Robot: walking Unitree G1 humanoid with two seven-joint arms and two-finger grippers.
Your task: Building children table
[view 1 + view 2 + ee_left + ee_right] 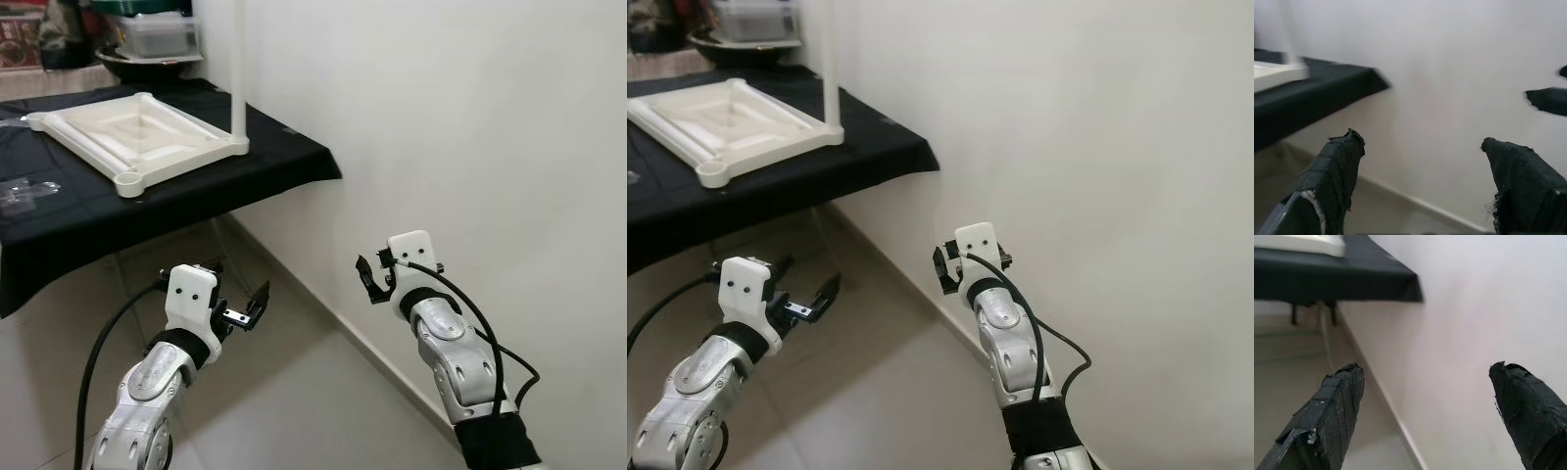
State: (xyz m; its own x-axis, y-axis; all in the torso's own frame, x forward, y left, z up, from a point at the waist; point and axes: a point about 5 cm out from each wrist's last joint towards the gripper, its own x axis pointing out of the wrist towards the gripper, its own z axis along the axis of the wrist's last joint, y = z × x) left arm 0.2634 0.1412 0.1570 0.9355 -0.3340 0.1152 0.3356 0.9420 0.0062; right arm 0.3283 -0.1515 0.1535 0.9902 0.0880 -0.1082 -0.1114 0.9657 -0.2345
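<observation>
- The left pincer (245, 304) hovers over the tiled floor (294, 392), its two black fingers spread wide with nothing between them.
- The right pincer (374, 277) hangs at about the same height, close to the white wall (470, 127), fingers likewise parted and empty.
- Up and ahead of both pincers, well apart from them, stands a counter (245, 171) draped in black cloth, its corner jutting toward the wall.
- On that counter lies the white children's tabletop (137, 132), underside up, its ribbed frame and round corner sockets showing.
- One white table leg (238, 78) stands upright in the corner socket nearest the wall, up and ahead of the left pincer's fingers.
- The nearest front socket (129, 182) of the tabletop stands open, ahead of the left pincer.
- Beyond the tabletop, at the far end of the counter, sit a dark bowl (147, 64) and a clear lidded box (157, 34).
- A clear plastic bag (24, 191) lies on the cloth far off to the left pincer's outer side.
</observation>
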